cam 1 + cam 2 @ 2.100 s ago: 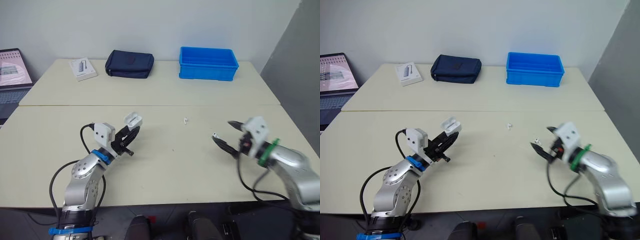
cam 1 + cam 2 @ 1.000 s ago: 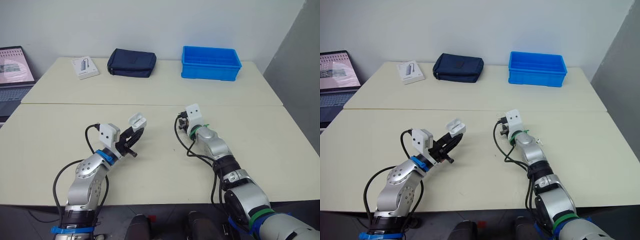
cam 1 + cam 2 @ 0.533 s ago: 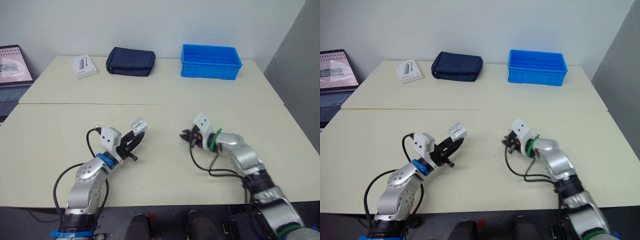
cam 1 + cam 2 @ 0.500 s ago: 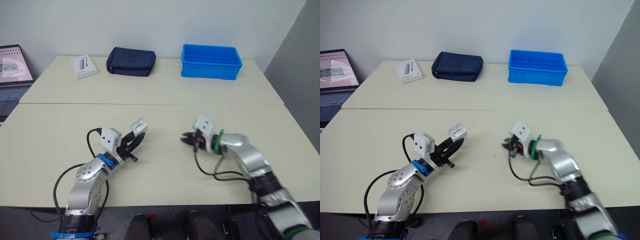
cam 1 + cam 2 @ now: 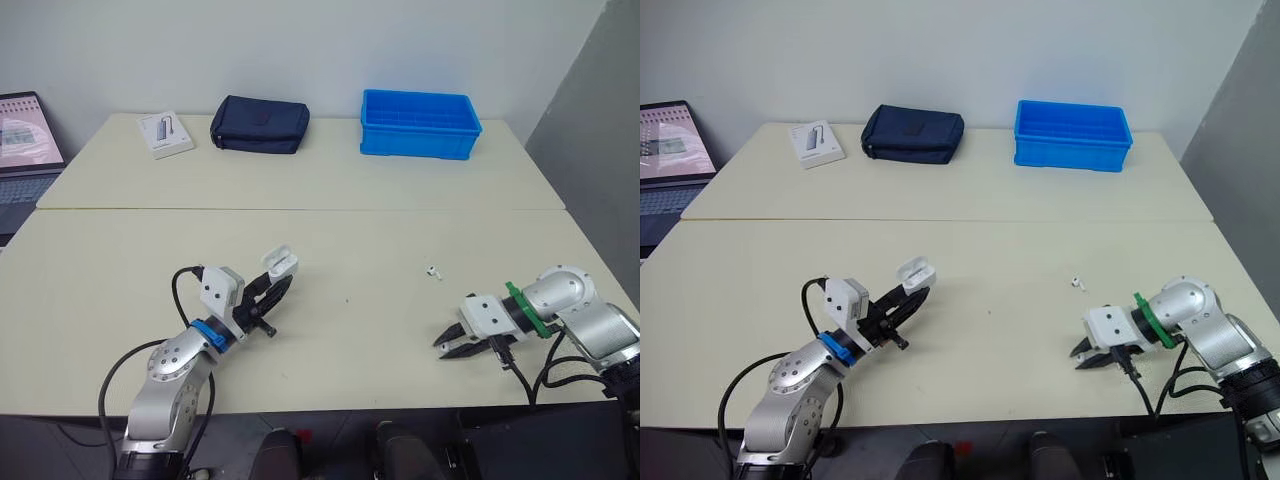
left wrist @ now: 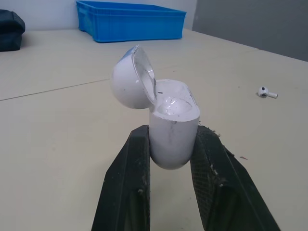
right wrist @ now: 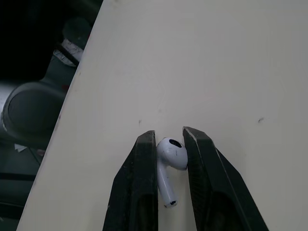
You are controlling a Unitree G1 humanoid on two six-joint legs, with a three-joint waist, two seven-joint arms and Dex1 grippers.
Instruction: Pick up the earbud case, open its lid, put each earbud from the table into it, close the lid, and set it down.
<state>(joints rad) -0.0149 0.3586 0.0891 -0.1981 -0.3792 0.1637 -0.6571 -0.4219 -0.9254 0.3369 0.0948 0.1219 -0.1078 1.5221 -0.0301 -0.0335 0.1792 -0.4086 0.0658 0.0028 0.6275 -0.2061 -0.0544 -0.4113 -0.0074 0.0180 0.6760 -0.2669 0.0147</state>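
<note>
While the left gripper (image 5: 272,288) clamps the earbud case (image 6: 173,131) by its lower body, the lid (image 6: 132,80) stands hinged back and the inside is open to view. The case sits upright between the two fingers, at the gripper's tip, over the left front part of the table (image 5: 330,215).

Right gripper (image 7: 168,137): fingers closed on an earbud (image 7: 172,153), its head pinched between them and its stem pointing back toward the wrist. It is low, near the table's front edge on the right side. Cannot tell whether the bud touches the surface.

Second earbud (image 5: 433,270) lies loose on the table, apart from both grippers and nearer the right one, well away from the case.

Far side: blue bin (image 5: 420,124), dark pouch (image 5: 260,124), white box (image 5: 166,134). Laptop (image 5: 20,130) at far left.
</note>
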